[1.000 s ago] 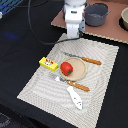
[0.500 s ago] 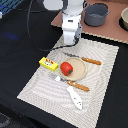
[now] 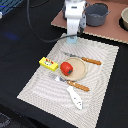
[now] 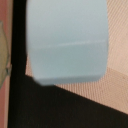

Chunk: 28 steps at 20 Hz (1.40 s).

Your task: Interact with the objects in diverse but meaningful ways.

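- The gripper (image 3: pixel 73 39) hangs in the upper middle of the exterior view, over the far edge of the striped placemat (image 3: pixel 37 82); its fingers are too blurred to tell whether they are spread or pressed together.
- In the wrist view a pale blue-white block (image 4: pixel 67 40) fills most of the frame, out of focus; I cannot tell what it is.
- The yellow box with a red label (image 3: pixel 48 63) lies on the placemat, left of centre in the exterior view, just beside the tan plate (image 3: pixel 79 71).
- The shiny red vegetable (image 3: pixel 66 68) sits on the plate's left part, near the yellow box.
- A wooden-handled knife (image 3: pixel 85 59) lies just above the plate, and a second wooden-handled utensil (image 3: pixel 75 84) lies just below it.
- The white elongated piece (image 3: pixel 75 97) lies on the placemat toward the lower middle of the frame, well apart from the gripper.
- A grey pot (image 3: pixel 96 14) stands at the upper right on a brown board (image 3: pixel 107 33).
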Motion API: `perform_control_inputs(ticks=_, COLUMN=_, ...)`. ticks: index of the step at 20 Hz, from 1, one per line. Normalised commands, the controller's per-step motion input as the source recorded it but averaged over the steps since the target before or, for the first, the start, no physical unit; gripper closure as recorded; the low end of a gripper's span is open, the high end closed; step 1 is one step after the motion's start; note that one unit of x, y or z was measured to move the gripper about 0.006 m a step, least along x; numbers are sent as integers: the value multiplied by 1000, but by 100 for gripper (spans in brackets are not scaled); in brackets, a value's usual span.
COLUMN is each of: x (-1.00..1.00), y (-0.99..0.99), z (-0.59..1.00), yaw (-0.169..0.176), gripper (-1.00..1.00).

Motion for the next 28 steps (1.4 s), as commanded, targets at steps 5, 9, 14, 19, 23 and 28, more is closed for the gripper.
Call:
perform_control_inputs(ticks=5, x=478, y=-227, z=794, yaw=-80, gripper=-100)
perform_control_inputs(ticks=9, x=649, y=-316, z=671, yaw=-125, gripper=-100)
perform_control_inputs(ticks=14, x=593, y=-359, z=601, yaw=-128, gripper=-100)
perform_control_inputs(ticks=19, x=610, y=-385, z=578, yaw=-112, gripper=-100)
perform_control_inputs(ticks=23, x=614, y=-416, z=483, yaw=-98, gripper=-100)
perform_control_inputs(ticks=28, x=574, y=-455, z=397, yaw=-92, gripper=-100)
